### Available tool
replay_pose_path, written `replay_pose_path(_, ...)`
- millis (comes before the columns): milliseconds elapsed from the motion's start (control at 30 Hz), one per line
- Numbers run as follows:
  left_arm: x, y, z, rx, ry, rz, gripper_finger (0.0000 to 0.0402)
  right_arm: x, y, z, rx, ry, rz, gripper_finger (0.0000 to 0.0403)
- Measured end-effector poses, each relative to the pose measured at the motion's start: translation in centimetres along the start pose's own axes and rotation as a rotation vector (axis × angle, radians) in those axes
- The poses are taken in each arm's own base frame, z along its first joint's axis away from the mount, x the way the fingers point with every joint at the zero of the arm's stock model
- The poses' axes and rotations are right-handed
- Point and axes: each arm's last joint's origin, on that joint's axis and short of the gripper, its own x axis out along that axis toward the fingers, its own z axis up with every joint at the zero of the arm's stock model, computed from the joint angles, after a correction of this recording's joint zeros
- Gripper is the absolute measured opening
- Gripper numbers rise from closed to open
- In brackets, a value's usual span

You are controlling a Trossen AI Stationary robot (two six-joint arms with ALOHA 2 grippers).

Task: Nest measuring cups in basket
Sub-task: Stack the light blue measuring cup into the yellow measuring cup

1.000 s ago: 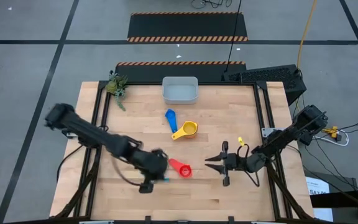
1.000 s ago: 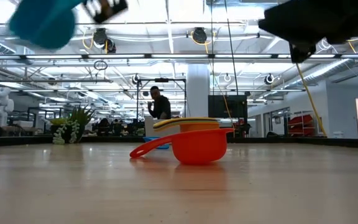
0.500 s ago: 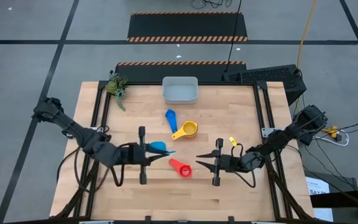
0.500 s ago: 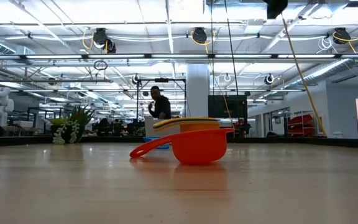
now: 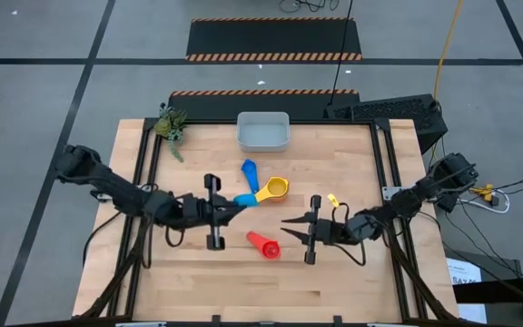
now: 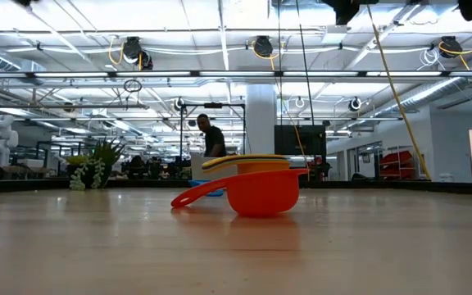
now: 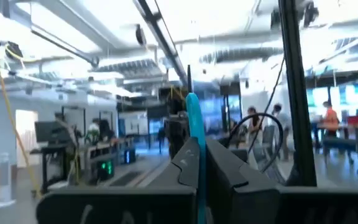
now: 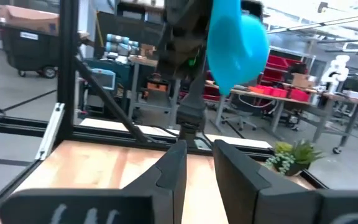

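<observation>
My left pincer (image 5: 232, 207) is clamped on the light blue cup's (image 5: 243, 198) handle, held above the bench (image 5: 334, 282). I should bring it over to my right pincer, between the two hands. My right pincer (image 5: 291, 227) is slightly apart, empty.

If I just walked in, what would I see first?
First, two dark arms meeting above the wooden table, the left gripper pinching a light blue cup by its handle in mid-air. Then the red cup lying alone near the front, with the right gripper beside it, and the pale basket at the back.
</observation>
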Motion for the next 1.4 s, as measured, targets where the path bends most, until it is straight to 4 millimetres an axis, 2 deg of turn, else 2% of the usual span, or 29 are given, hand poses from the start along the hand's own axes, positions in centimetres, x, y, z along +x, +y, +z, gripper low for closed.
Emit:
replay_pose_path(100,-0.1,0.5,-1.3,-0.003,-0.006,0.015,0.0007,0.4,-0.6,-0.2,0.017,0.006,-0.015,0.0090)
replay_pose_path(267,0.5,0.7,-2.2,0.006,-0.025,0.015,0.0007,1.1,-1.8,-0.4,0.039,0.006,-0.024,0.0124)
replay_pose_path(633,1.4,2.7,-1.8,0.008,-0.177,0.008,0.0010,2.2,-3.9,-0.5,0.084,-0.020,-0.015,0.0193)
replay_pose_path(900,1.8,4.1,-2.1,0.015,-0.192,-0.012,0.0009,2.9,-5.3,-0.1,0.101,-0.065,-0.029,0.0205)
replay_pose_path(1100,2.0,5.1,-2.3,0.031,-0.192,-0.002,0.0006,4.2,-6.4,0.3,0.080,-0.019,-0.087,0.0206)
replay_pose_path(1400,2.3,6.5,-2.5,0.029,-0.201,-0.024,0.0006,4.9,-8.4,0.0,0.085,-0.016,-0.039,0.0206)
